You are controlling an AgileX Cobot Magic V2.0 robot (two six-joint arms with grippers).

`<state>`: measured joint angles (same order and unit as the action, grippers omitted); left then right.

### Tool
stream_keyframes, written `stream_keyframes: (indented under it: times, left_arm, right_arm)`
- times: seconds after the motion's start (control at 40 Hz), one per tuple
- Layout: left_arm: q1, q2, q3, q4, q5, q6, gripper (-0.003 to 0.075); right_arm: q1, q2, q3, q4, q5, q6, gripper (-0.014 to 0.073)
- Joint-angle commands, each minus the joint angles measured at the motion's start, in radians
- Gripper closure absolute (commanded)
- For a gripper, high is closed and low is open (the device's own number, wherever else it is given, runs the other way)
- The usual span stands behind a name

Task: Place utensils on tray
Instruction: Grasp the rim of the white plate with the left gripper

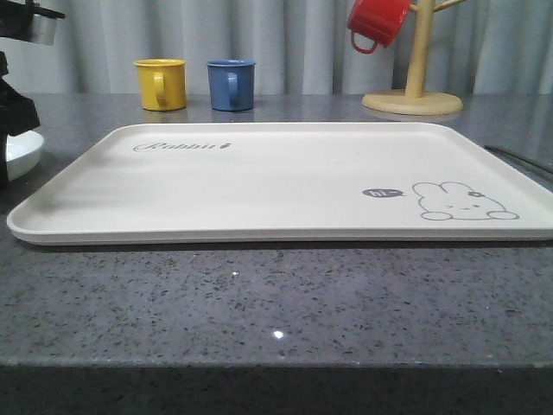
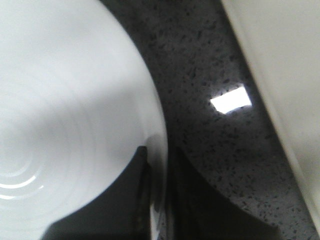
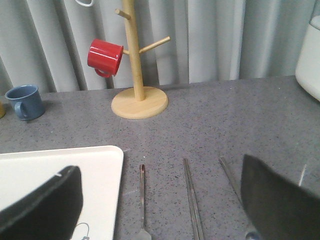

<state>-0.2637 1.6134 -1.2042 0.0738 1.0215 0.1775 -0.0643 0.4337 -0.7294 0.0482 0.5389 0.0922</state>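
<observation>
Front view: the cream tray (image 1: 285,186) lies flat on the grey speckled counter (image 1: 276,303), bare of utensils, with the "Rabbit" script near its far left corner and the rabbit drawing near its right edge; a yellow mug (image 1: 162,84) and a blue mug (image 1: 232,84) stand side by side behind the tray; a red mug (image 1: 377,22) hangs on a wooden mug tree (image 1: 415,82) at the far right; the white plate (image 1: 22,149) sits just beside the tray's left end, partly covered by the dark left arm (image 1: 13,112); a thin metal utensil is visible past the tray's right edge, too slim to identify

Left wrist view: the left gripper (image 2: 157,200) is pinched on the rim of the plate, one dark finger over the plate's inner surface and one outside the rim; the tray edge runs near, apart from the plate

Right wrist view: the right gripper (image 3: 160,200) is spread wide with nothing between its fingers; it hangs above the counter just beside the tray's corner; below it lie the fork (image 3: 142,200), the pair of chopsticks (image 3: 192,200) and the spoon (image 3: 231,182), roughly parallel on the counter, off the tray; the fork is nearest the tray
</observation>
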Motion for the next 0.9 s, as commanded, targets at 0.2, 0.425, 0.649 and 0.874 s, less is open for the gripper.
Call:
stream_keyframes:
  times: [0.2,0.425,0.649,0.874]
  left_arm:
    - [-0.015,-0.099,-0.081,0.006,0.009,-0.004,0.0738]
    - [-0.073,-0.148,-0.216,0.051,0.135,-0.01,0.0738]
    - [-0.234,-0.141,-0.321,0.057,0.144,-0.042,0.0738]
    - [-0.436,-0.056,-0.403,0.057,0.163,-0.058,0.0738]
  right_arm:
    - [-0.005,0.013,-0.032,-0.001,-0.079,-0.007,-0.0068]
    - [-0.005,0.013,-0.032,-0.001,-0.079,-0.007,-0.0068]
    - [-0.005,0.013,-0.032,-0.001,-0.079,-0.007,-0.0068]
    - [-0.005,0.013,-0.032,-0.001,-0.079,-0.007,-0.0068]
